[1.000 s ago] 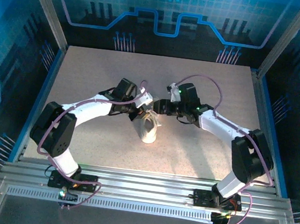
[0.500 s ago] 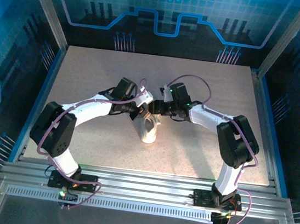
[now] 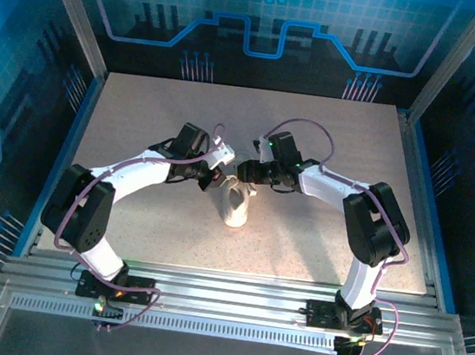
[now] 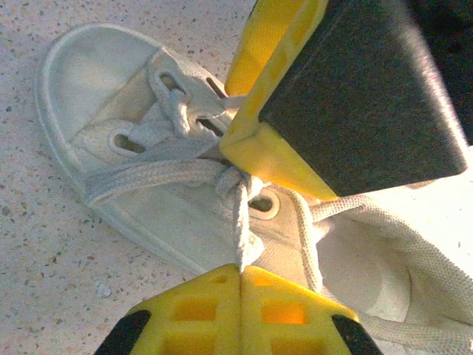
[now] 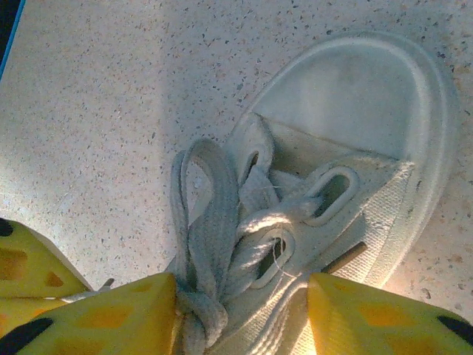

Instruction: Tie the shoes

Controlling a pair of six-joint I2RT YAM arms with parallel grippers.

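Now the sneaker (image 3: 235, 207) sits near the middle of the table (image 3: 338, 147) in the top view, toe towards the top of the frame, between my two grippers. My left gripper (image 4: 240, 275) is pinched fully closed on one lace (image 4: 240, 222) at the bottom edge of its wrist view. My right gripper (image 5: 240, 314) stands partly open, clamping nothing, one finger on each side of the base of a lace loop (image 5: 211, 200).
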